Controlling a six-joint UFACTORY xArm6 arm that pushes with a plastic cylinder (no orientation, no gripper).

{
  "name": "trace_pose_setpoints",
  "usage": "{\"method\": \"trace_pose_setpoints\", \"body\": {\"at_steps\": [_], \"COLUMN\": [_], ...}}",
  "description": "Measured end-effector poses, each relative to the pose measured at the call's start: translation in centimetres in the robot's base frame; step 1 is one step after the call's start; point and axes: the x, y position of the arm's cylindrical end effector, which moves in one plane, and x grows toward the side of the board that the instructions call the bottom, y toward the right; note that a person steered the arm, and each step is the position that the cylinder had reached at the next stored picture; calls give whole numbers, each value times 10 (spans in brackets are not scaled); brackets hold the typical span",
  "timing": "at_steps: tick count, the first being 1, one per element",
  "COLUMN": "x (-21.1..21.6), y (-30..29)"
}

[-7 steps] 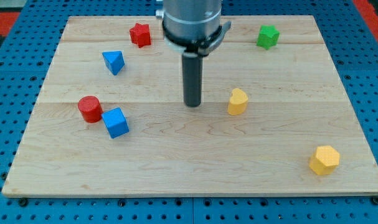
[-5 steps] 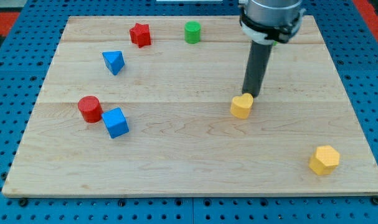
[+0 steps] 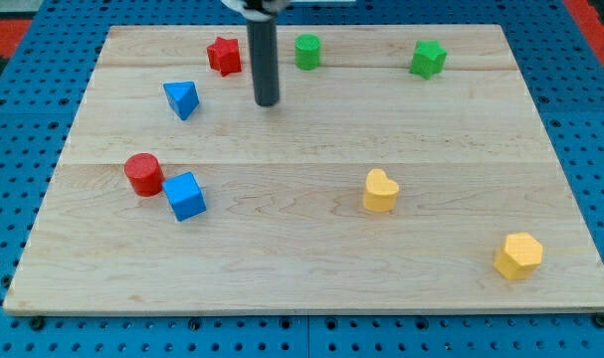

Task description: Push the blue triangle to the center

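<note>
The blue triangle (image 3: 182, 98) lies on the wooden board (image 3: 311, 268) at the view's upper left. My tip (image 3: 268, 102) rests on the board to the right of it, about a block's width and a half away, not touching it. The rod rises straight up out of the view's top, just right of the red star (image 3: 223, 55).
A green cylinder (image 3: 306, 51) and a green star (image 3: 428, 58) sit along the view's top. A red cylinder (image 3: 142, 174) touches a blue cube (image 3: 185, 195) at the left. A yellow heart (image 3: 380, 190) is right of the middle; a yellow hexagon (image 3: 518, 256) is at the lower right.
My tip has moved from beside the yellow heart to the upper left, near the blue triangle. The yellow heart sits slightly lower than at first.
</note>
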Motion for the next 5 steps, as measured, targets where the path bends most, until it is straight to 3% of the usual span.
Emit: {"method": "trace_pose_setpoints", "body": {"at_steps": [1,2,4,5], "x": [-18,-13,30,32], "y": [-93,-141,-35,-12]}}
